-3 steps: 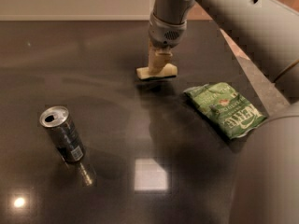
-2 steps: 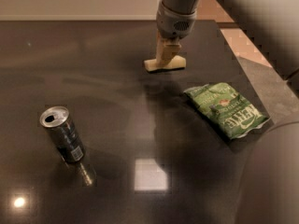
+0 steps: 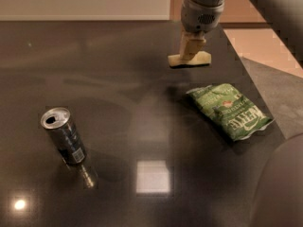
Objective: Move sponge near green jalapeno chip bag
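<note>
Since the job is to bring the sponge [image 3: 189, 60] close to the green jalapeno chip bag [image 3: 232, 110], the gripper [image 3: 191, 51] has it pinched from above, its two pale fingers [image 3: 191, 43] starting to loosen on the middle of the block while both ends stick out level to either side. It hangs at the far right of the dark bench [image 3: 118, 79], beyond the bag and slightly to its left, and a soft shadow on the glossy top nearer the bag suggests the sponge is held clear of the surface, not resting on it. The arm [image 3: 203, 6] drops almost straight down over it, which should suit a plain set-down. A gap of bare bench lies between sponge and bag, so my reading is that the carry is well along but the placing is not yet done. The drink can [image 3: 64, 135] stands upright well apart at the near left, out of the way. The sponge itself is a small, flat, pale yellow piece, much smaller than the crinkled green bag with its white lettering
</note>
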You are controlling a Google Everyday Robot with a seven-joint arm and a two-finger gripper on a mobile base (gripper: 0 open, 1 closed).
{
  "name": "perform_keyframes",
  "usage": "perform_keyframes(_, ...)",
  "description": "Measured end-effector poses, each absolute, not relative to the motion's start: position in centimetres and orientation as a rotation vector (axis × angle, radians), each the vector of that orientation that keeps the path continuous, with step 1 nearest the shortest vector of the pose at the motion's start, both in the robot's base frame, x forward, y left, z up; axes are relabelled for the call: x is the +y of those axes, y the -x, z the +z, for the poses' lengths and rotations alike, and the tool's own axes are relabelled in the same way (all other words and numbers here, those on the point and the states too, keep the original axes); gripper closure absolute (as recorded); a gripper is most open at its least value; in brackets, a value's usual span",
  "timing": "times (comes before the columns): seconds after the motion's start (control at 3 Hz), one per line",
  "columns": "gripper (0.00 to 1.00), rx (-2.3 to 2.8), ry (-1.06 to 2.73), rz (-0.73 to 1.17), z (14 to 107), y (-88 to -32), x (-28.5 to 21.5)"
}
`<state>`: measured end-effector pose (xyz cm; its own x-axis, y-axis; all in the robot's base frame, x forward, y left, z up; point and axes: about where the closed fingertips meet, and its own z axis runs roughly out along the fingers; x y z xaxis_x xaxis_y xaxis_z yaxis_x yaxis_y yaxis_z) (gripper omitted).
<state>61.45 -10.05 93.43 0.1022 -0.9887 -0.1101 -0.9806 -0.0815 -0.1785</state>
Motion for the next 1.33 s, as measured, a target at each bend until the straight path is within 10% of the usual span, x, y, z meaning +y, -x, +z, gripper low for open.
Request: perform_keyframes(1.33,0.00,2.101,2.043,-0.066,92.1,-61.7,-13.7)
